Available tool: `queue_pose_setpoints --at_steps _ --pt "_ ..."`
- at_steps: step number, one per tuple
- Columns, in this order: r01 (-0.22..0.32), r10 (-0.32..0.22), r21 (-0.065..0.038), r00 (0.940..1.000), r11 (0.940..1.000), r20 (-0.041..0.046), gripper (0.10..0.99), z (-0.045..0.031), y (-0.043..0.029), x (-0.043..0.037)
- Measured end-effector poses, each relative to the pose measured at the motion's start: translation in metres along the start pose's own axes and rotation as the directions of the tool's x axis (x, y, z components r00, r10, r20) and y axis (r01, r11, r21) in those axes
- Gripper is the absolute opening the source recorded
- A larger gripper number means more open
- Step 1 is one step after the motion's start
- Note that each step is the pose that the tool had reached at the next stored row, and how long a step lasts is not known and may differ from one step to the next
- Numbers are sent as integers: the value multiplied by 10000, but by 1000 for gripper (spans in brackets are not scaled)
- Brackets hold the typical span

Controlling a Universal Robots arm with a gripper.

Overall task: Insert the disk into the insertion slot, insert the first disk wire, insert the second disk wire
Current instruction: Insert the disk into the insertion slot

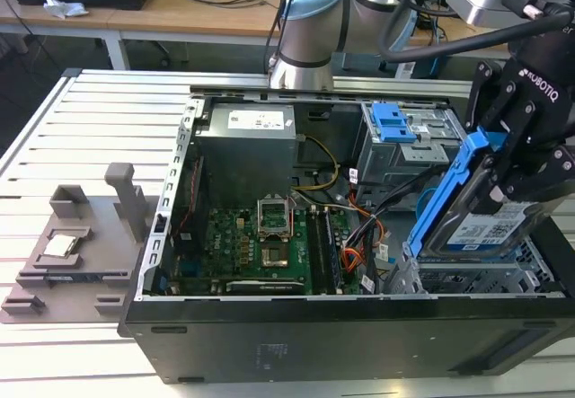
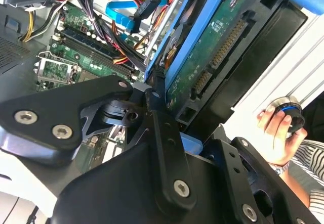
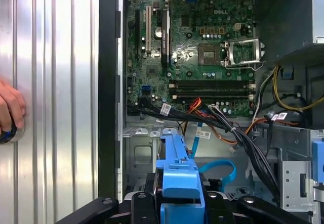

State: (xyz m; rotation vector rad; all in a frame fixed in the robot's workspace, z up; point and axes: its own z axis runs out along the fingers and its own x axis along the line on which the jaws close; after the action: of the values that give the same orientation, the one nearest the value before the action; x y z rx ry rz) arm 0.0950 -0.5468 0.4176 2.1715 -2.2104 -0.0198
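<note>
Grips the disk (image 1: 490,225) by its blue frame, with the jaws pressed against both sides of the frame's upper end. Holds it steeply tilted, handle end up, over the near corner of the open computer case (image 1: 269,344). Shows the disk's green underside and connector (image 2: 212,62) in the second wrist view.

Looks like step one, the insertion, in hand and not yet finished. Puts the slot (image 1: 463,279), a silver perforated bay, directly below the jaws and under the disk's lower edge. Cannot tell whether that edge touches the bay or hangs just above it.

Leaves both wires unplugged. Finds the red and orange wire bundle (image 1: 359,256) beside the jaws, toward the main board (image 1: 243,245). Finds the light-blue cable (image 3: 223,166) curled in a loop close beside the jaws, near the bay's mouth.

Seems to call for flattening the tilt until the frame lines up with the bay's sides. Seems to call, too, for keeping the blue loop from being trapped under the disk.

Takes in a person's hand (image 2: 276,133) on a round knob (image 2: 288,107), outside the case on the slatted counter (image 1: 90,128), well apart from the jaws.
</note>
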Motion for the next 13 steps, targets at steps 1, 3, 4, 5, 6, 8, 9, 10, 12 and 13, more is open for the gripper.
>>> queue_pose_setpoints --at_steps 1,3,4,5,6,8,9,10,12,13 --pt "-1 1 1 10000 10000 1 365 1 -6 0" --pt "-2 2 2 10000 10000 3 365 2 -19 -1" --pt "-1 1 2 10000 10000 1 365 -5 -23 0" --pt "0 0 3 10000 10000 3 365 -13 -23 0" --pt "0 0 3 10000 10000 3 365 -22 -23 -1" --pt "1 -1 1 10000 10000 -15 365 -43 -30 -3" --pt "1 -1 2 10000 10000 -14 365 -43 -37 -5" --pt "0 0 0 10000 10000 -18 365 -45 -43 -6" --pt "3 -3 -14 10000 10000 -23 365 -48 -58 -8" --pt "5 -5 -41 10000 10000 -21 365 -46 -73 -8"
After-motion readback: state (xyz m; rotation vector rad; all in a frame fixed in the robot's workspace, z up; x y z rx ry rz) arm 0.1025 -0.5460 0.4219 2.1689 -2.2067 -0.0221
